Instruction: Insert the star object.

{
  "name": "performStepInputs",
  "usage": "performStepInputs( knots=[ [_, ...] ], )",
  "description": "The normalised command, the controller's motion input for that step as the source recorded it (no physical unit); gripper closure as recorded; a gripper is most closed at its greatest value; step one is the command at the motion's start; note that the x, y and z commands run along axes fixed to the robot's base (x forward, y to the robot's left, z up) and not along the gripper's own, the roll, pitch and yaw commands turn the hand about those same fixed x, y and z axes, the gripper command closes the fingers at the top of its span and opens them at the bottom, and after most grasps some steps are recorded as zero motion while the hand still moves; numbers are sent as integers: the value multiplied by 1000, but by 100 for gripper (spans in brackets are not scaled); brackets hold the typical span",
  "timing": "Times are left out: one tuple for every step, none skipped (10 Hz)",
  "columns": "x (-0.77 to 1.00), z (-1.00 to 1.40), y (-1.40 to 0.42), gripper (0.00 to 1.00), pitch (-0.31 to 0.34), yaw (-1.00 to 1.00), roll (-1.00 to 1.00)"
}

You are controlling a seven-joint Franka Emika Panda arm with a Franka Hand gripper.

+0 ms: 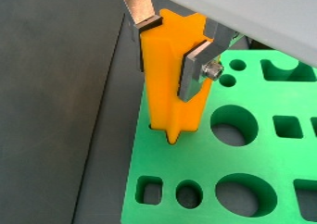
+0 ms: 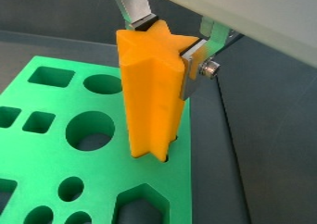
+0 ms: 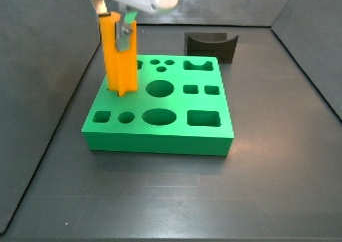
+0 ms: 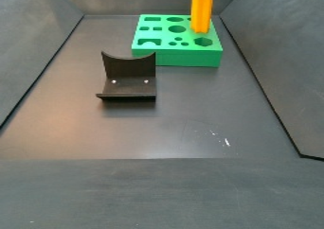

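Observation:
The star object (image 1: pixel 170 80) is a long bright orange fluted bar that stands upright. My gripper (image 1: pixel 173 46) is shut on its upper part, with one silver finger on each side. It shows the same way in both wrist views (image 2: pixel 154 89). The bar's lower end meets the top of the green block (image 1: pixel 247 163) by the block's edge. The hole under it is hidden, so I cannot tell how deep it sits. In a side view the gripper (image 3: pixel 119 26) holds the bar (image 3: pixel 118 61) over the block's left edge (image 3: pixel 160 134). In the other side view the bar (image 4: pixel 203 8) rises out of frame.
The green block (image 4: pixel 177 51) has several round, square and shaped holes (image 2: pixel 89 128). The dark fixture (image 4: pixel 127 79) stands on the dark floor apart from the block; it also shows in a side view (image 3: pixel 214 46). Dark walls ring the floor.

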Motion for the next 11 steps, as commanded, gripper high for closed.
performStepInputs(
  knots=[
    [0, -323, 0, 100, -70, 0, -117],
    [-40, -331, 0, 100, -117, 0, -53],
    [-94, -366, -103, 100, -153, 9, -47],
    [-134, -354, -157, 100, -153, 17, -59],
    [-69, -349, -174, 100, -106, 0, -64],
    [-86, -371, -220, 100, -106, 0, -81],
    [-86, -417, -231, 100, -109, 109, -117],
    [-69, -383, -226, 100, -90, 191, -46],
    [-111, -234, -169, 100, -130, 20, -70],
    [-9, 0, 0, 100, -44, 0, 0],
    [0, 0, 0, 100, 0, 0, 0]
  ],
)
